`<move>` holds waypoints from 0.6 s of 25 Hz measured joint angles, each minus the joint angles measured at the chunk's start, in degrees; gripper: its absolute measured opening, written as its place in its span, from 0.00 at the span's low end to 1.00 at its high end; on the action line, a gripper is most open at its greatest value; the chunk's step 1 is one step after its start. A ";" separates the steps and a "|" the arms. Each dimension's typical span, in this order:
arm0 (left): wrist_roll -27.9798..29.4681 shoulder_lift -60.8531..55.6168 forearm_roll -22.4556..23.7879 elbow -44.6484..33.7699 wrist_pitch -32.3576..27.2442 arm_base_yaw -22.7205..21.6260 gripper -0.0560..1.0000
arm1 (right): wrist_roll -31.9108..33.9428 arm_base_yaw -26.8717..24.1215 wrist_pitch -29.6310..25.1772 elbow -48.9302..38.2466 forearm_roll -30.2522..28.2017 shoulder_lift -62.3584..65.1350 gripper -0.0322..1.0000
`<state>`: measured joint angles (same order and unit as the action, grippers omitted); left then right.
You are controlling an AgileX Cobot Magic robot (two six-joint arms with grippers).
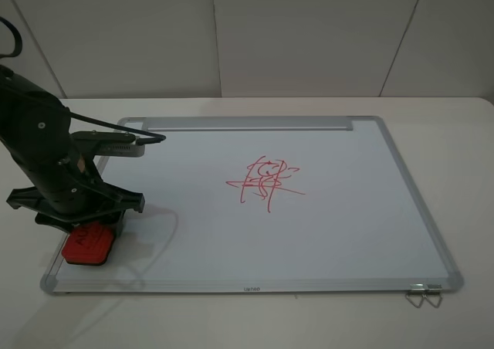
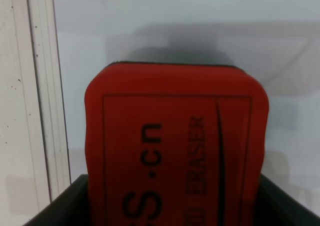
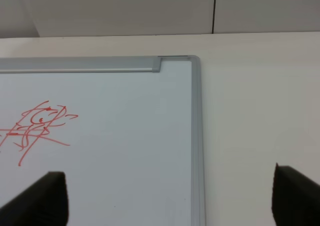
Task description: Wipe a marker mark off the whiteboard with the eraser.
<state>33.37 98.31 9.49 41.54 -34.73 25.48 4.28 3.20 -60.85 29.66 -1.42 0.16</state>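
Cream desk [image 1: 463, 318] is carrying the whiteboard [image 1: 370, 233]; at its near-left corner the left gripper [image 1: 86, 224] is clamping the light, stiff eraser [image 1: 89, 245] by its sides, while the right gripper [image 3: 165, 198] is gaping open.

We see a pale tabletop [image 1: 463, 133] running back to a white panelled wall [image 1: 309, 32]. One item lies directly on it: the whiteboard [image 1: 347, 225], flat, long edges parallel to the front edge. Its top rail [image 1: 247, 123] faces the wall; a wire clip [image 1: 421, 296] sits at the near right corner.
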 joint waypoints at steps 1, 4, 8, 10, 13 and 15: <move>0.00 0.00 -0.05 0.00 -0.06 0.00 0.62 | 0.00 0.00 0.00 0.00 0.00 0.00 0.73; 0.05 0.00 -0.18 0.00 -0.67 0.00 0.65 | 0.00 0.00 0.00 0.00 0.00 0.00 0.73; 0.27 0.00 -0.23 0.09 -1.59 0.00 0.65 | 0.00 0.00 0.00 0.00 0.00 0.00 0.73; 0.37 0.00 -0.29 0.75 -2.91 0.00 0.65 | 0.00 0.00 0.00 0.00 0.00 0.00 0.73; 0.47 -0.47 -0.46 2.89 -6.53 0.00 0.65 | 0.00 0.00 0.00 0.00 0.00 0.00 0.73; 0.47 -1.82 -0.47 4.25 -8.60 0.00 0.65 | 0.00 0.00 0.00 0.00 0.00 0.00 0.73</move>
<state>33.83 96.49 9.02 45.79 -43.34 25.48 4.28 3.20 -60.85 29.66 -1.42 0.16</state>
